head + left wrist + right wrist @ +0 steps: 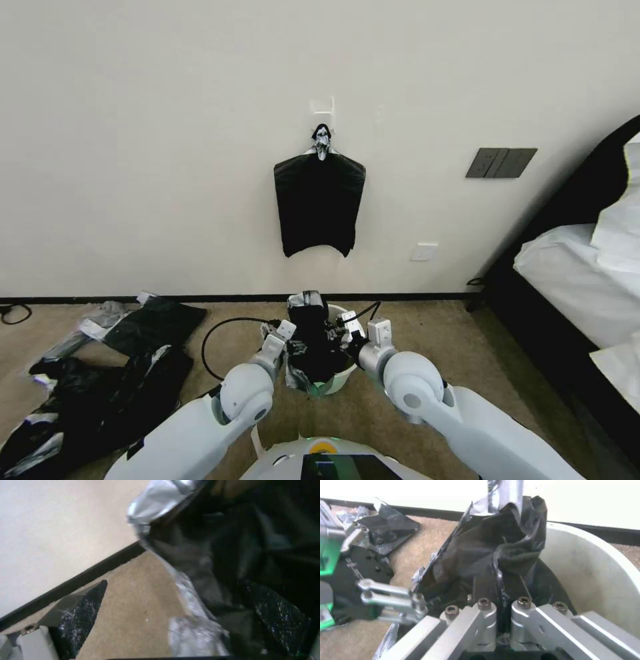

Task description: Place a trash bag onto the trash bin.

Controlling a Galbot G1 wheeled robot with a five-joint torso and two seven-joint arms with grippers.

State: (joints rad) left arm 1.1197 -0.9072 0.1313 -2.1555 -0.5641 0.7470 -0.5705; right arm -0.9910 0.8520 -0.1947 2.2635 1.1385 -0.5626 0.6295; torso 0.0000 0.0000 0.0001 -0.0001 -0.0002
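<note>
The small white trash bin stands on the carpet just in front of me, by the wall. A glossy black trash bag hangs into it and stands up above its rim. My right gripper is shut on a fold of the bag inside the bin's white wall. My left gripper is open at the bag's left side. The bag's silvery edge runs between its black pads. In the head view both grippers sit at the bin's mouth.
A flat black bundle hangs from a wall hook above the bin. A heap of black and grey plastic lies on the carpet at left. A black cable loops near the bin. A bed stands at right.
</note>
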